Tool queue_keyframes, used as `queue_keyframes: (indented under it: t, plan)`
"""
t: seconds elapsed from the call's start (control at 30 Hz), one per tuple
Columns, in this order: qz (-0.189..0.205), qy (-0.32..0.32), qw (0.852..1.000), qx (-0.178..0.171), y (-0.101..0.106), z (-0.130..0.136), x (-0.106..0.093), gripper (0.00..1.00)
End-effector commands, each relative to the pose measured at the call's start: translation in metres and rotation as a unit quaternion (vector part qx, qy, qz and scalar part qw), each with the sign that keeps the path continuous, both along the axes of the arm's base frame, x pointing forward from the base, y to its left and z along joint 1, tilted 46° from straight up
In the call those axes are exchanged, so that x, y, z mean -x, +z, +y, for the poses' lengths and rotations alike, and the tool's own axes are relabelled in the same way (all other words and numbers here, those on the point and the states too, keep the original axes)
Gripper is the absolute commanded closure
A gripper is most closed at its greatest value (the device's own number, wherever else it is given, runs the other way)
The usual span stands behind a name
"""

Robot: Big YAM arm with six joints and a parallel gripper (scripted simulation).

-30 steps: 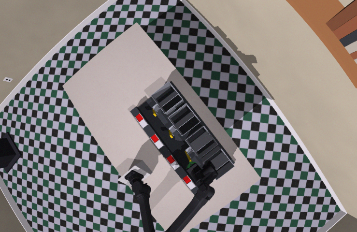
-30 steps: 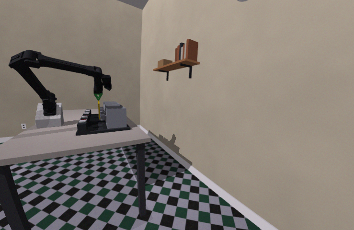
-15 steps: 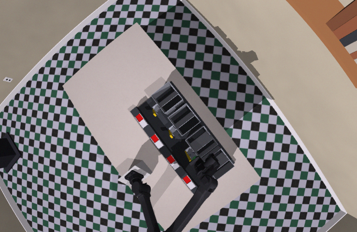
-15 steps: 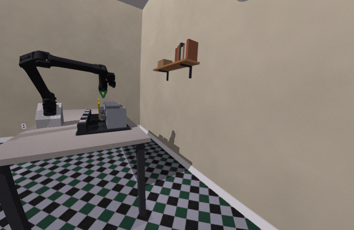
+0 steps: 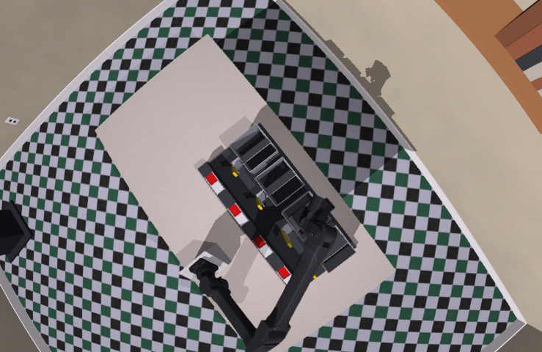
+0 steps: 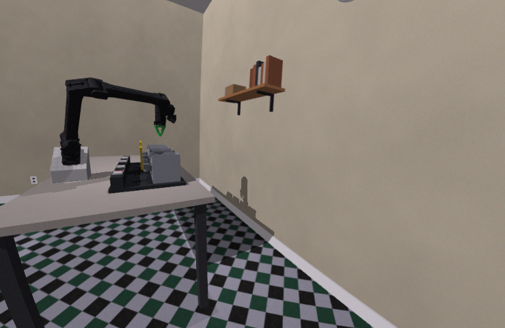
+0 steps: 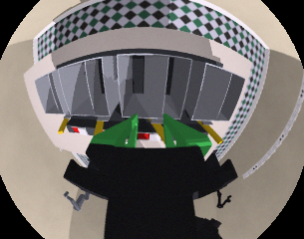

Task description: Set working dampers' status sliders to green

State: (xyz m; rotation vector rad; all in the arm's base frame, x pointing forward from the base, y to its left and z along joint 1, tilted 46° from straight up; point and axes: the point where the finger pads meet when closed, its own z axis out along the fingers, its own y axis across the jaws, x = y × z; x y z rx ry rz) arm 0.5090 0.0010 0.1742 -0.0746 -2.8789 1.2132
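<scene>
Four grey box dampers stand in a row: one at the far end, a second, a third partly under the arm, and the nearest. They also show as grey boxes in the exterior view. Each has a yellow lever, such as the second one's and the third one's. Four sliders show red beside white covers. My gripper is partly open and empty, above the dampers, touching nothing. Its fingers are hidden in the top view.
The dampers and sliders share a black base on the pale table. The arm's white base block stands on the slider side. A wall shelf holds books and a box, away from the arm.
</scene>
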Motion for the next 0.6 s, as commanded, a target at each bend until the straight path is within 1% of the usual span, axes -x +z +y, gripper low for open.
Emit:
queue_keyframes:
  t: [0.0, 0.03, 0.07, 0.13, 0.3, 0.57]
  plan:
    - [-0.03, -0.023, 0.999, 0.003, 0.016, 0.001, -0.017, 0.64]
    - [-0.03, -0.025, 0.999, 0.003, 0.017, -0.001, -0.017, 0.64]
    - [-0.045, -0.025, 0.999, -0.001, 0.032, -0.001, -0.015, 0.64]
    - [-0.045, -0.021, 0.999, -0.001, 0.032, 0.003, -0.015, 0.64]
    - [-0.04, -0.021, 0.999, 0.0, 0.027, 0.004, -0.016, 0.64]
    - [-0.04, -0.02, 0.999, 0.0, 0.027, 0.004, -0.016, 0.64]
